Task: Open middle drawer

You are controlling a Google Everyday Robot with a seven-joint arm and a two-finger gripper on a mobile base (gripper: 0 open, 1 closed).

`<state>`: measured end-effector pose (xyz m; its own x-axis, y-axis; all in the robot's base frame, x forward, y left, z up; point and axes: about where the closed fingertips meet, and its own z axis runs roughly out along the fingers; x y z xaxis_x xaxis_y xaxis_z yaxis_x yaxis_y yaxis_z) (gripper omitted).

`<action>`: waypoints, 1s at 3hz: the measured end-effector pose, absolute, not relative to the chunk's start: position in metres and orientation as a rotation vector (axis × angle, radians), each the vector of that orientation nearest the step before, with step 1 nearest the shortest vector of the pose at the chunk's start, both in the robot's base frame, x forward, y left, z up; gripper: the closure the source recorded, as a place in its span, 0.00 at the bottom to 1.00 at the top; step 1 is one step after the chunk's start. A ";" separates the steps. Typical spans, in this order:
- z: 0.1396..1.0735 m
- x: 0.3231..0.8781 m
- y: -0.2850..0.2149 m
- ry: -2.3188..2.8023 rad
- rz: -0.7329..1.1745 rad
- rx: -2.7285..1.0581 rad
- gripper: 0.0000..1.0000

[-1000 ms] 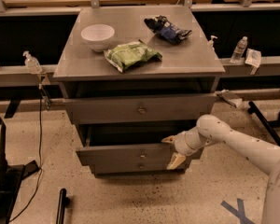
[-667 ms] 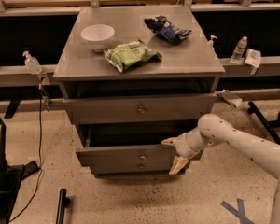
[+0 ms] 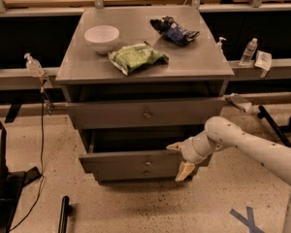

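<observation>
Camera view shows the middle drawer (image 3: 121,160) standing partly out beneath the top drawer (image 3: 111,114), with a dark gap above its front. The end effector (image 3: 180,158) sits at that front's right end, fingers spread wide, released rather than clenched. Any further pull should run straight outward and level, since off-centre force may skew the drawer

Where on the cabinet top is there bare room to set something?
Bare: front right corner of the cabinet top, bordered by the green bag and blue bag. Crowded near the white bowl. The gripper is low, at the middle drawer, right end.
</observation>
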<state>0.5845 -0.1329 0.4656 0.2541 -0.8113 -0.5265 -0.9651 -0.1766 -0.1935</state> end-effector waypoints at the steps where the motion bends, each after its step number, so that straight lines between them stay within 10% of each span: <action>1: 0.465 0.599 -0.130 1.618 0.373 -2.050 0.24; 3: 0.433 0.631 -0.137 1.740 0.369 -1.993 0.31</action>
<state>0.6313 -0.1370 0.4332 0.1612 -0.8568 -0.4897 -0.9818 -0.0889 -0.1677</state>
